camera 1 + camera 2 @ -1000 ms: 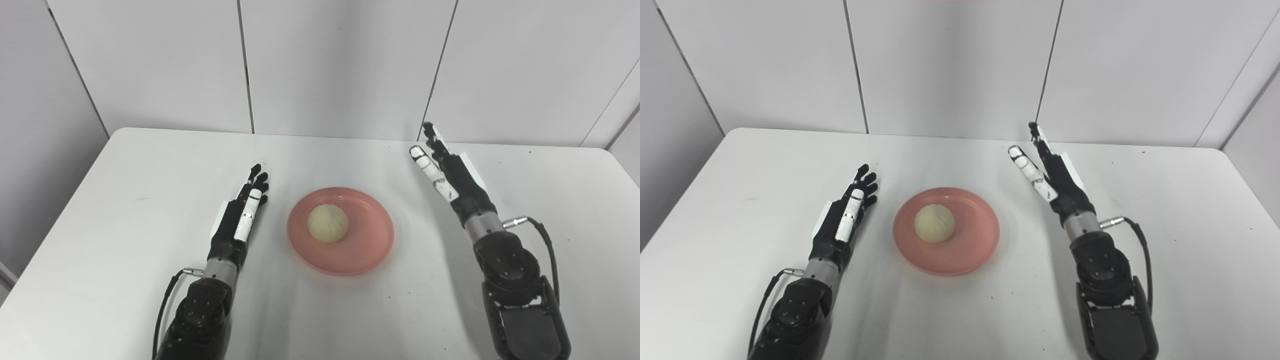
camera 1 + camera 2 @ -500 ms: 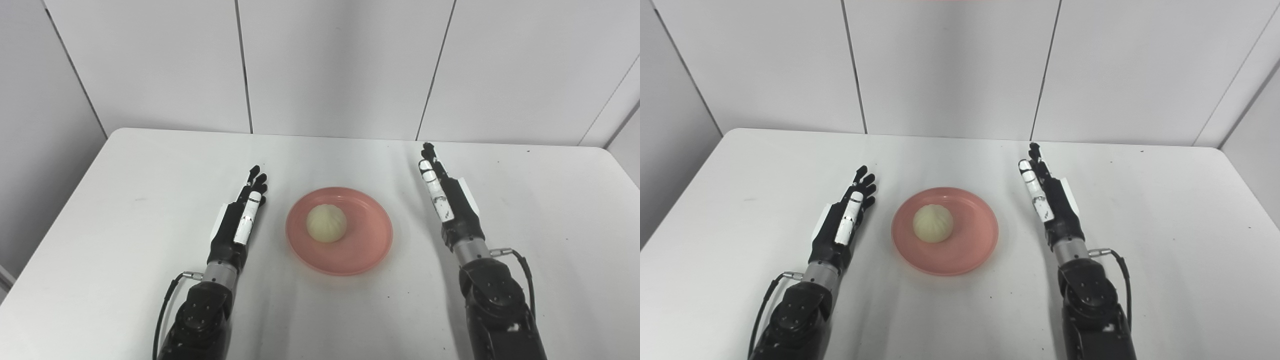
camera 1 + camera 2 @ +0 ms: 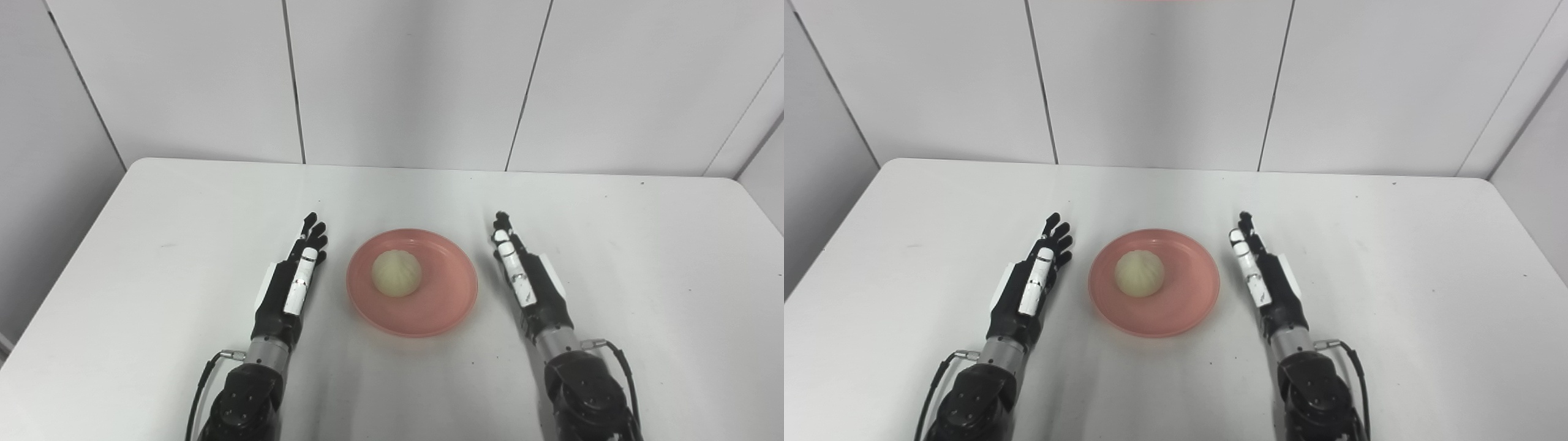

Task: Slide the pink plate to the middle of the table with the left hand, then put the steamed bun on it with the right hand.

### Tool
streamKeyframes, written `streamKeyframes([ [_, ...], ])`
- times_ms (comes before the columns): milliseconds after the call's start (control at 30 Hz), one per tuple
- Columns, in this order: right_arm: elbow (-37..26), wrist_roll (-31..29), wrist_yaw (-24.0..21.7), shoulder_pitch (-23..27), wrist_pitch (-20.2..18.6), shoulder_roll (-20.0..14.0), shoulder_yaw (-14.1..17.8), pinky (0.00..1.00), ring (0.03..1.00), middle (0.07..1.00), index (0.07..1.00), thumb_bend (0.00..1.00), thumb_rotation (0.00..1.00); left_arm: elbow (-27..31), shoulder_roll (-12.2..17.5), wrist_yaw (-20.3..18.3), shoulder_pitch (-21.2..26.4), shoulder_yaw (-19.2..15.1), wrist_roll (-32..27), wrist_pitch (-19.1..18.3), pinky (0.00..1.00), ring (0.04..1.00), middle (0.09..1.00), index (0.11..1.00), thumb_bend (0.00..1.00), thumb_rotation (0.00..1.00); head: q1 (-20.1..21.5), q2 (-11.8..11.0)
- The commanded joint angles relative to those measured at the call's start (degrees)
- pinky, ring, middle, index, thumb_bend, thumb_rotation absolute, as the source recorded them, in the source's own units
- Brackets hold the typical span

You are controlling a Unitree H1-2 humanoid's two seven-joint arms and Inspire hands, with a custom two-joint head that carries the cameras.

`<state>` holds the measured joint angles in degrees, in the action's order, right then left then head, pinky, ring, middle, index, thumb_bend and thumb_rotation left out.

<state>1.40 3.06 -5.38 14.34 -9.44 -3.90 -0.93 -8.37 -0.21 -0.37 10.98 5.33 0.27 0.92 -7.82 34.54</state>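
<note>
While flanked by both hands, sitting mid white table (image 3: 184,202): pink plate (image 3: 450,306), just beside left hand (image 3: 293,288) on one side and right hand (image 3: 530,285) on the other. Both flat, fingers straight, holding nothing. Resting on the plate, left of center: steamed bun (image 3: 397,274).

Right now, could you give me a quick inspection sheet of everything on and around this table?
Surface: white table, a few small dark specks.
Job's things: pink plate near the table's middle; steamed bun sits on it, left of its centre.
Clutter: nothing seen.
Hands: left hand open, flat beside the plate's left; right hand open beside its right; neither touches the plate.
Cables: a thin black cable loops at each wrist, left and right.
Surroundings: plain white wall panels behind.
</note>
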Motion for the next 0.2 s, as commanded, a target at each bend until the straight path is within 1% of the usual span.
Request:
streamKeyframes([
  [0,-0.8,-1.6,-0.3,0.6,1.7,0.4,0.2,1.0,1.0,1.0,1.0,0.22,1.0,-0.5,-0.5,-0.8,-4.3,0.5,0.0,-3.0,0.95,0.958,0.969,0.982,0.39,1.0,-0.7,-0.1],
  [67,0.0,-4.4,-1.7,0.4,1.8,0.6,0.6,1.0,1.0,1.0,1.0,0.21,1.0,0.6,-0.6,-0.4,-5.1,0.5,0.5,-3.0,0.94,0.956,0.972,0.981,0.37,1.0,-1.4,-0.1],
  [167,0.5,-5.6,-2.1,0.1,0.9,0.3,0.5,1.0,1.0,1.0,1.0,0.23,1.0,2.0,-0.7,-0.1,-6.4,0.8,1.4,-2.5,0.94,0.955,0.972,0.982,0.36,1.0,-1.9,-0.2],
])
